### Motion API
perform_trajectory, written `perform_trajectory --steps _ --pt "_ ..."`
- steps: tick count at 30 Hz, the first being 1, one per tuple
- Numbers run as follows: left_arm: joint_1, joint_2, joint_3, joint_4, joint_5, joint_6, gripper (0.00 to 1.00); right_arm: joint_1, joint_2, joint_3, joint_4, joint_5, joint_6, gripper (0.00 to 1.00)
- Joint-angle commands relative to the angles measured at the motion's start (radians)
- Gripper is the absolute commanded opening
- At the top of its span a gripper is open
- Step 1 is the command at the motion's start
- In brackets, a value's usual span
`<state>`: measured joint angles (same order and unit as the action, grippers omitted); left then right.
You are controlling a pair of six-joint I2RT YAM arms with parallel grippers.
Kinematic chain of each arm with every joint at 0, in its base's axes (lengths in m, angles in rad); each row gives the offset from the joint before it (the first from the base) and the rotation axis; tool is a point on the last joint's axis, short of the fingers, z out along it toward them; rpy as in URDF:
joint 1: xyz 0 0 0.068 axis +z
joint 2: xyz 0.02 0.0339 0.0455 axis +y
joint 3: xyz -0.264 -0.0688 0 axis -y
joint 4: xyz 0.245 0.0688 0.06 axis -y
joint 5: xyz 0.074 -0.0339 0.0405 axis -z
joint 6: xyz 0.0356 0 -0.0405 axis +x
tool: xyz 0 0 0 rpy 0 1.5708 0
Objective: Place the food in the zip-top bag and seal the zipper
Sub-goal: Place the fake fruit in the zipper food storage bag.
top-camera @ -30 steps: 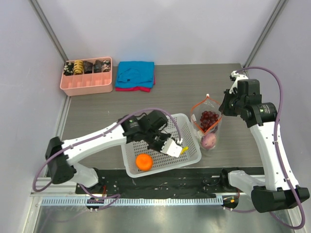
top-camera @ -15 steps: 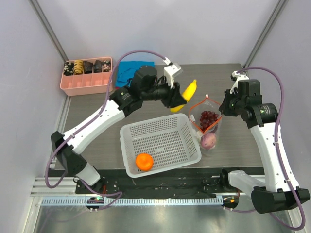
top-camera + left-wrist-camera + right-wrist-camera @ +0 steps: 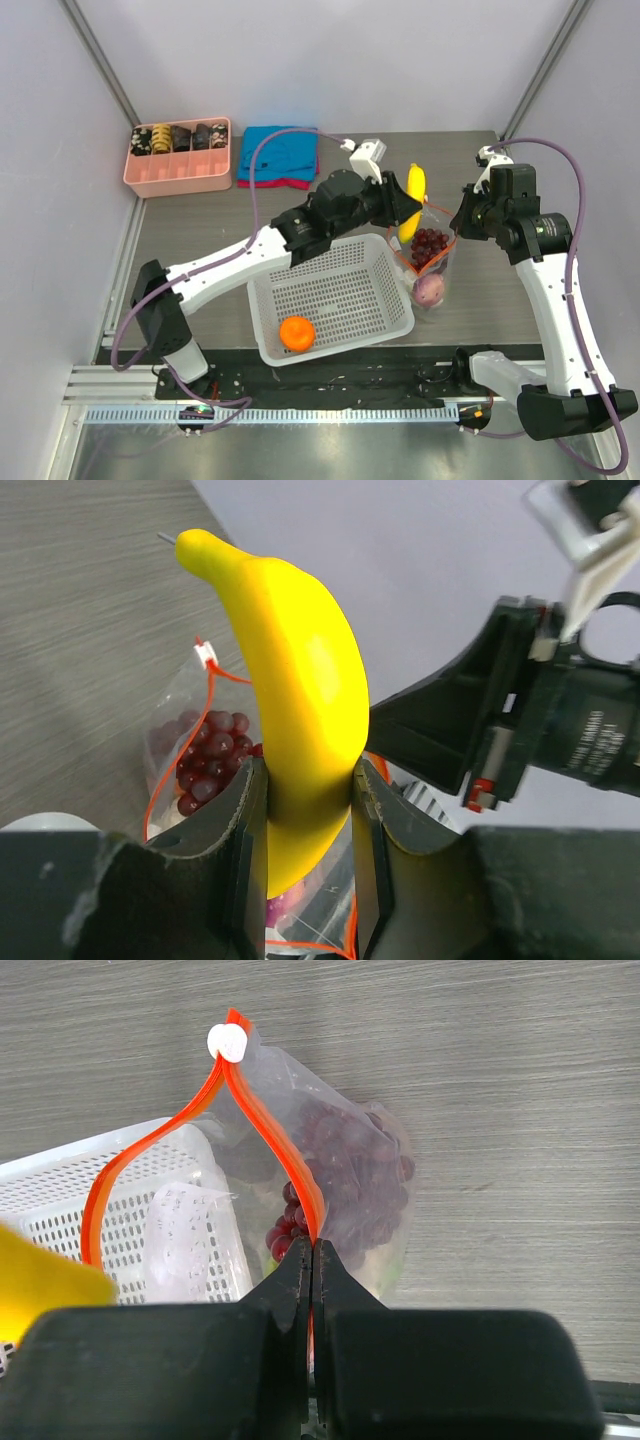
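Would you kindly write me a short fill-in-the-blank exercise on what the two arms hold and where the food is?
The left end effector grips a yellow ____ above the zip-top bag.
The right end effector pinches the bag's orange-red ____.
The white basket holds only an ____.
Inside the bag lie a purple onion and dark ____.
Missing words: banana, zipper, orange, grapes.

The zip-top bag (image 3: 443, 265) stands with its mouth open upward. The right gripper (image 3: 312, 1252), pinching the zipper (image 3: 266, 1135), blocks its right side; the white mesh basket (image 3: 340, 290) crowds its left. The banana (image 3: 300, 700) in the left gripper (image 3: 307, 780) occupies the space above the mouth. Bare table (image 3: 450, 160) lies behind the bag.
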<state>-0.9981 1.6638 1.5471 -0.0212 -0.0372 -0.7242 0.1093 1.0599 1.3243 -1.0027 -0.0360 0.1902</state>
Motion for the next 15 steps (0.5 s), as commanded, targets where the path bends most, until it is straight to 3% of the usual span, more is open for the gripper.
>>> perform_trajectory --steps 1,7,15 --pt "-0.037 0.007 -0.062 0.175 -0.119 -0.034 0.1 0.001 -0.015 0.019 0.047 0.002 0.014 0.01" --pt "-0.059 0.037 -0.073 0.129 -0.099 -0.008 0.12 0.003 -0.009 0.03 0.05 -0.002 0.02 0.01" --pt "-0.063 0.028 -0.048 0.032 -0.026 0.011 0.41 0.003 -0.008 0.027 0.055 -0.007 0.018 0.01"
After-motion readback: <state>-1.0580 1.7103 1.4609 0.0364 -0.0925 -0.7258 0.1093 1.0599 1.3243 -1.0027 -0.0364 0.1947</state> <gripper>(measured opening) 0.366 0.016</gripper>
